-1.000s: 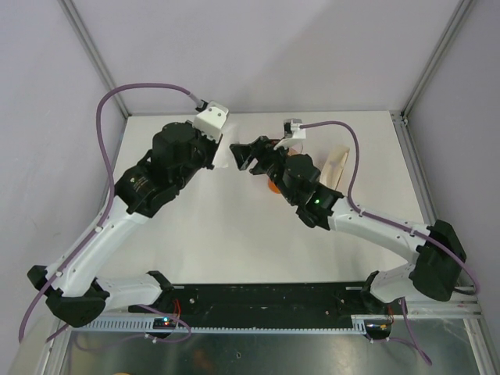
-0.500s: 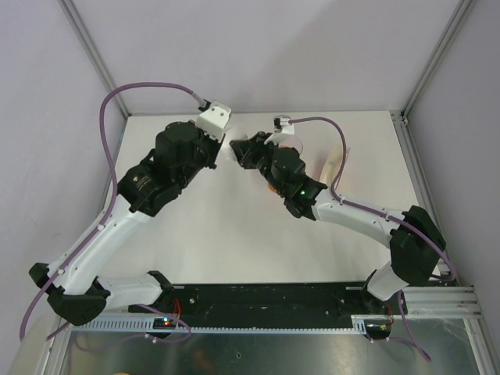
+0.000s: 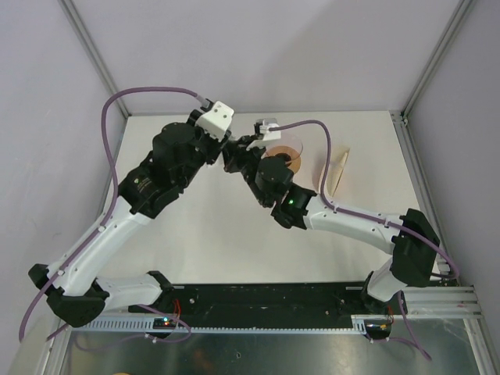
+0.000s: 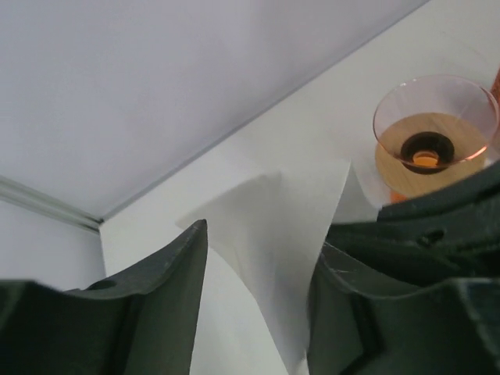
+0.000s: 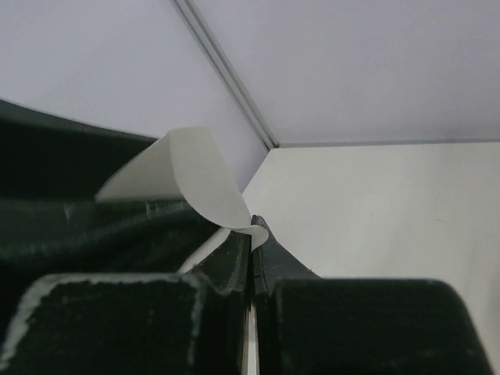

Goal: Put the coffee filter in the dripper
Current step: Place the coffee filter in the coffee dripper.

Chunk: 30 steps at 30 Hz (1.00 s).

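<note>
White surface | right gripper jaws pinched on filter | left gripper jaws apart, filter between | filter near dripper

Top camera high behind arms, looking down, wrist cameras close, facing back wall, sharing the coffee filter.

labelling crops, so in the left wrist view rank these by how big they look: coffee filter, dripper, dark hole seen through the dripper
1. coffee filter, largest, but nearest the camera, so true size is unsure
2. dripper
3. dark hole, inside the dripper's outline, clearly smallest
</note>
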Each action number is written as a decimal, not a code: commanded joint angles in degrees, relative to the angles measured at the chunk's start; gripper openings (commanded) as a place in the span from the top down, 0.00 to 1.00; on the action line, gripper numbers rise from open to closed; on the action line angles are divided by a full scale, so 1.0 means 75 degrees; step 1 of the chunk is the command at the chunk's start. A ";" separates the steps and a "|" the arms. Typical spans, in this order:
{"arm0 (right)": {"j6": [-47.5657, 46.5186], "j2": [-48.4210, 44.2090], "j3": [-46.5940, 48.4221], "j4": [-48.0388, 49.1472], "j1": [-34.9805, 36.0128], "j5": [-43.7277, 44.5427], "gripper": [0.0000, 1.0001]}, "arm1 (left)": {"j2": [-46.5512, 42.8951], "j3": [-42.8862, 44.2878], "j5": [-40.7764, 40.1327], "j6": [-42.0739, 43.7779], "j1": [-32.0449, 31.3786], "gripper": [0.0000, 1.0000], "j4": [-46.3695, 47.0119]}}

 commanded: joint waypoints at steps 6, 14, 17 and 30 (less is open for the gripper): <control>-0.1155 -0.0097 0.0382 0.0675 0.0457 0.0942 1.00 | -0.0208 -0.0080 -0.0428 0.1106 -0.0023 0.74 0.0944; -0.1905 -0.0274 0.0382 0.0544 0.0357 0.1852 1.00 | -0.0286 0.0000 -0.0484 0.1489 -0.0026 1.00 0.0975; -0.2355 -0.0264 0.0382 0.0706 0.0360 0.2197 1.00 | -0.0247 0.0066 -0.0496 0.1526 -0.0021 1.00 0.0977; -0.3137 -0.0380 0.0154 0.0833 -0.0330 -0.1265 0.36 | -0.0298 0.0106 0.0261 0.1401 -0.0081 1.00 0.0984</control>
